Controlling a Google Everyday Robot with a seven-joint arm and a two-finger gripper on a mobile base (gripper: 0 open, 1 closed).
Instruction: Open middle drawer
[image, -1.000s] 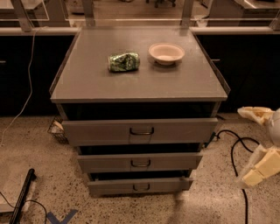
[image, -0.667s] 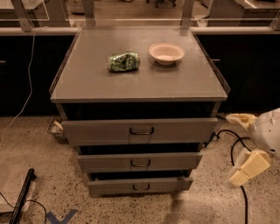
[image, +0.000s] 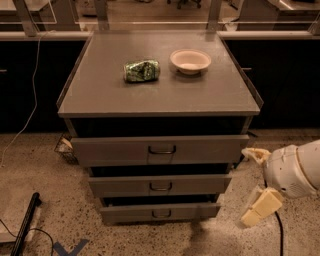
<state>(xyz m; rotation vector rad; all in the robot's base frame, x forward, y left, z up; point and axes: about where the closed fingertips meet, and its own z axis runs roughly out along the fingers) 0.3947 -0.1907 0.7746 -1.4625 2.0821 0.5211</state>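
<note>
**Claw held wide open to the right of the drawers**

The claw (image: 248, 186) is seen low at the right side of the view, near the cabinet's right side and roughly level with the middle drawer (image: 125, 186). Its two cream fingers (image: 261, 207) are spread wide apart, and nothing is held between them. The middle drawer is found between the top drawer (image: 110, 150) and the bottom drawer (image: 125, 213). A small metal loop handle (image: 161, 187) is centred on its flat grey front. A dark gap is shown above its top edge, and its interior is not seen. On the grey tabletop (image: 100, 95), a green can (image: 141, 70) is laid just beside a pale bowl (image: 190, 60).
</note>
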